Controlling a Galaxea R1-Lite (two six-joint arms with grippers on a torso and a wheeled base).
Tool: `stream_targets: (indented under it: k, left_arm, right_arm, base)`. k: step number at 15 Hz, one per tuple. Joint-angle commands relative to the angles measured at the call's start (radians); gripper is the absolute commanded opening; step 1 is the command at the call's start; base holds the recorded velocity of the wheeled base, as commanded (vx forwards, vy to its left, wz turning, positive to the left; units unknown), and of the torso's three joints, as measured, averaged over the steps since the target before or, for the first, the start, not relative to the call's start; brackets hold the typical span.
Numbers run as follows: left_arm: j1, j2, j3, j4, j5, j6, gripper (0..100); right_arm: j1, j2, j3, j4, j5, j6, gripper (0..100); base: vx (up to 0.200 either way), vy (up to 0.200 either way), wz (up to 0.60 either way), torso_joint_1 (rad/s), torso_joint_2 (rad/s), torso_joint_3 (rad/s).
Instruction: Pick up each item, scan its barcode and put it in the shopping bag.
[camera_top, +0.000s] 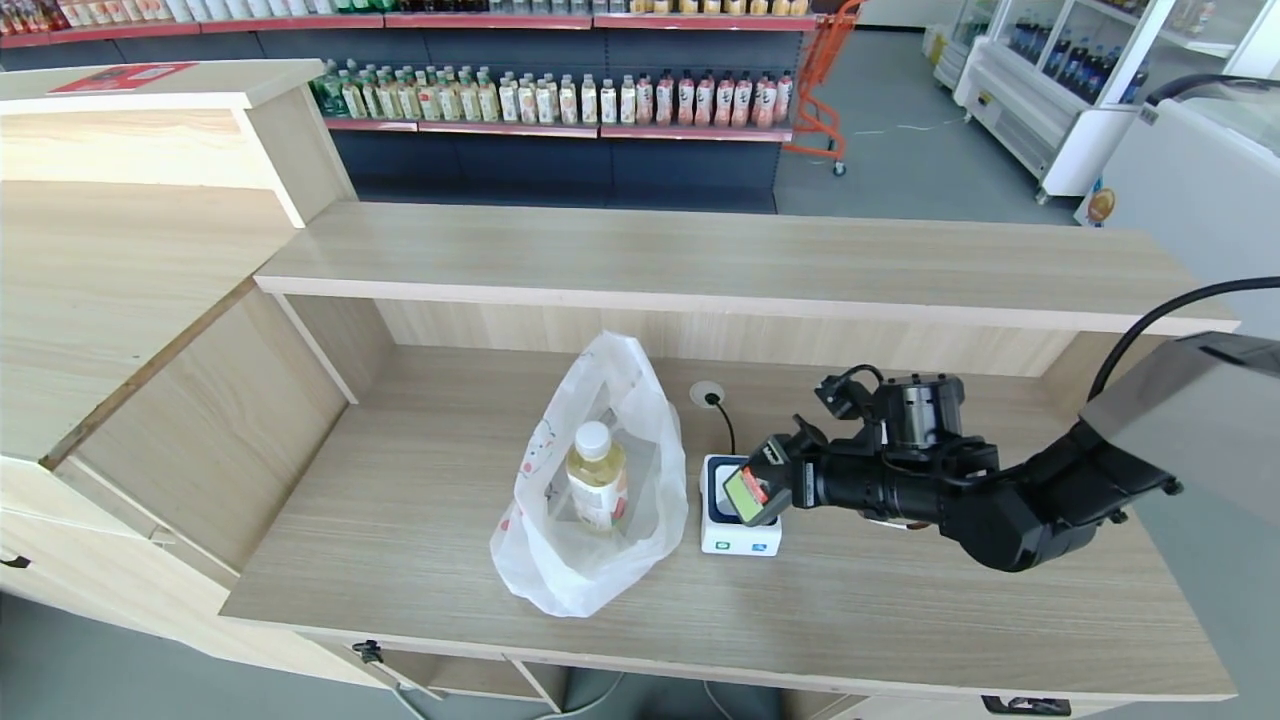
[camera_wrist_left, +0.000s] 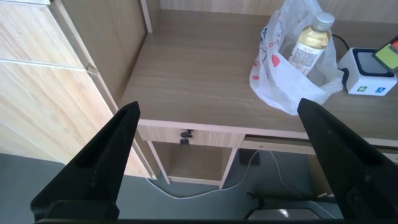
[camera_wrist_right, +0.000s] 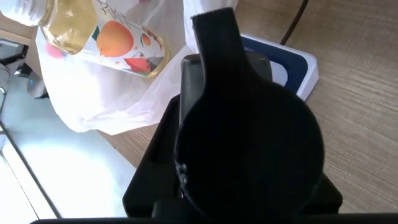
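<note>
A white plastic shopping bag (camera_top: 585, 570) stands open on the wooden counter with a bottle of yellow drink (camera_top: 597, 485) upright inside it. Right beside the bag sits a small white and blue scanner (camera_top: 740, 537). My right gripper (camera_top: 775, 480) is shut on a small green and red item (camera_top: 750, 493), holding it tilted just above the scanner's face. The left wrist view takes in the bag (camera_wrist_left: 280, 81), the bottle (camera_wrist_left: 309, 43) and the scanner (camera_wrist_left: 367, 71) from afar. My left gripper (camera_wrist_left: 217, 162) hangs open in front of the counter's near edge, its fingers wide apart.
A raised shelf (camera_top: 700, 260) runs along the back of the counter, and a wooden side wall (camera_top: 210, 430) closes its left end. The scanner's cable runs to a round hole (camera_top: 707, 393) behind it. Another item lies right of the scanner, mostly hidden under my right arm.
</note>
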Motion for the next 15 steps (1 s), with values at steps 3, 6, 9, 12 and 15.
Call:
stream_targets:
  k: [3, 6, 9, 12, 15]
  left_arm:
    - [0.0, 0.0, 0.0, 0.0, 0.0, 0.0, 100]
    - [0.0, 0.0, 0.0, 0.0, 0.0, 0.0, 100]
    - [0.0, 0.0, 0.0, 0.0, 0.0, 0.0, 100]
    - [0.0, 0.0, 0.0, 0.0, 0.0, 0.0, 100]
    - [0.0, 0.0, 0.0, 0.0, 0.0, 0.0, 100]
  right_arm:
    - [0.012, 0.058, -0.046, 0.0, -0.003, -0.001, 0]
    - [0.015, 0.095, -0.076, -0.003, -0.046, -0.002, 0]
    - [0.015, 0.116, -0.077, -0.036, -0.049, 0.003, 0]
    - [0.015, 0.093, -0.08, -0.038, -0.041, 0.035, 0]
    - [0.025, -0.007, -0.066, -0.035, -0.04, 0.121, 0]
  base:
    - [0.0, 0.0, 0.0, 0.0, 0.0, 0.0]
    - [0.0, 0.0, 0.0, 0.0, 0.0, 0.0]
    - [0.0, 0.0, 0.0, 0.0, 0.0, 0.0]
    - [0.0, 0.0, 0.0, 0.0, 0.0, 0.0]
    - [0.0, 0.0, 0.0, 0.0, 0.0, 0.0]
